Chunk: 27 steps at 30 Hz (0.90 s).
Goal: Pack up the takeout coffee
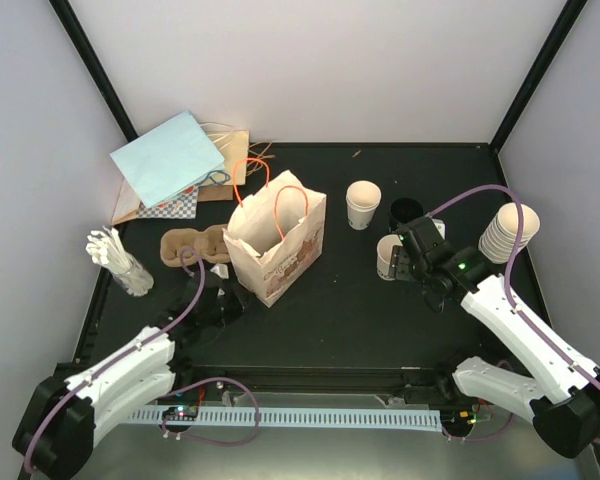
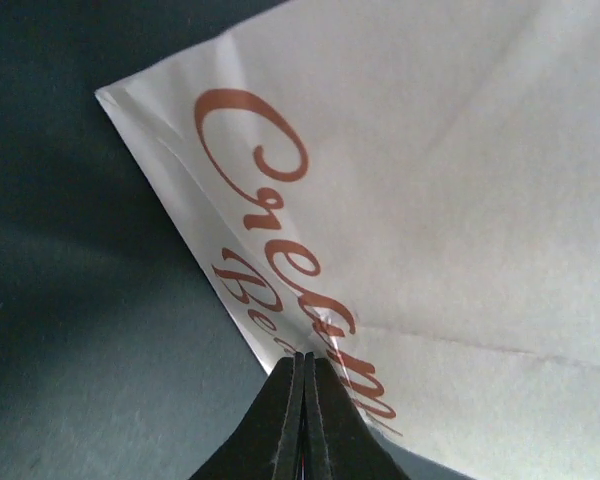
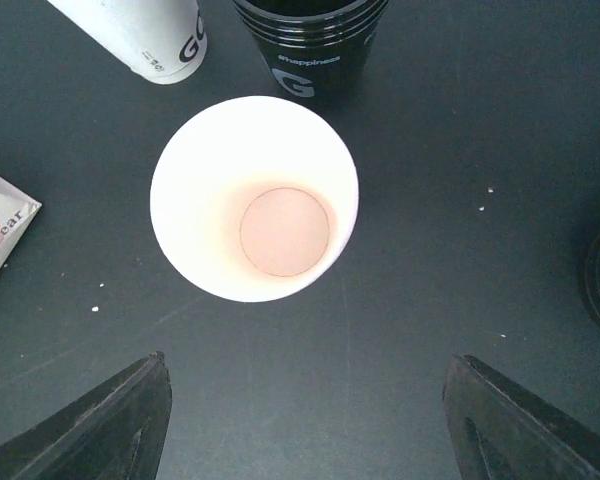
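The left tool [image 2: 302,365] was closed, its tips meeting at the lower edge of the printed paper bag [image 2: 430,170]. The right tool [image 3: 305,358] stood open above 1 lidless white cup [image 3: 255,200], which stood upright on the worktop [image 3: 460,150], right of the bag.

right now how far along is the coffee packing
Done: the paper bag stands open. In hand: left gripper shut on its edge; right gripper open above an empty, lidless cup. Left: the cup tray holds nothing, and no cup in view is lidded.
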{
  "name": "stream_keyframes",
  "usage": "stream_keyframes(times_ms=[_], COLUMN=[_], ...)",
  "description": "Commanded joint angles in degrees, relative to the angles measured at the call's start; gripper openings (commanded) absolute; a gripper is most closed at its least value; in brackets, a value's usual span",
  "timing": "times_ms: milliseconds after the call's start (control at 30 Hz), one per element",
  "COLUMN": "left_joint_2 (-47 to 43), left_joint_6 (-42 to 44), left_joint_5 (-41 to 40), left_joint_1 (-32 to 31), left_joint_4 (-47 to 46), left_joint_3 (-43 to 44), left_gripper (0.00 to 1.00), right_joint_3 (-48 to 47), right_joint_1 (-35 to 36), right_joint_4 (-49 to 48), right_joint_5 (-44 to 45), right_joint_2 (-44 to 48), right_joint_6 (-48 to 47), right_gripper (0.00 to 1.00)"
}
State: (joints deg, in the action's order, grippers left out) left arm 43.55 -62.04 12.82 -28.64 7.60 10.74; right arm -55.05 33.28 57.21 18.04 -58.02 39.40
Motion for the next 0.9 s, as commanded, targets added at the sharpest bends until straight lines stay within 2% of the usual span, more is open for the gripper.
stream_keyframes(times_ms=[0, 233, 400, 500, 700, 867], left_joint_2=[6.1, 19.9, 24.6, 26.6, 19.7, 10.1], left_joint_6=[-3.7, -2.6, 1.6, 4.6, 8.8, 14.8], left_joint_5=[-3.8, -3.0, -5.9, -4.5, -7.1, -8.6], left_joint_1=[-0.4, -0.9, -0.9, -0.3, -0.3, -0.3], left_joint_4=[-13.1, -21.1, -20.4, -18.4, -9.3, 3.2], left_joint_3=[1.3, 7.8, 13.5, 16.6, 16.7, 17.8], left_gripper=[0.02, 0.02, 0.02, 0.02, 0.02, 0.1], right_joint_3=[-1.4, -2.0, -1.9, -2.4, -2.1, -2.2], right_joint_1=[-0.3, -0.4, -0.4, -0.5, -0.5, -0.5], right_joint_4=[1.7, 3.3, 5.4, 7.2, 7.6, 9.9], right_joint_5=[3.6, 5.1, 5.8, 6.0, 4.9, 6.7], right_joint_2=[0.1, 0.7, -0.6, -2.2, -2.0, -2.5], right_joint_6=[2.5, 2.9, 4.6, 5.8, 7.1, 8.4], right_gripper=[0.77, 0.76, 0.77, 0.76, 0.76, 0.76])
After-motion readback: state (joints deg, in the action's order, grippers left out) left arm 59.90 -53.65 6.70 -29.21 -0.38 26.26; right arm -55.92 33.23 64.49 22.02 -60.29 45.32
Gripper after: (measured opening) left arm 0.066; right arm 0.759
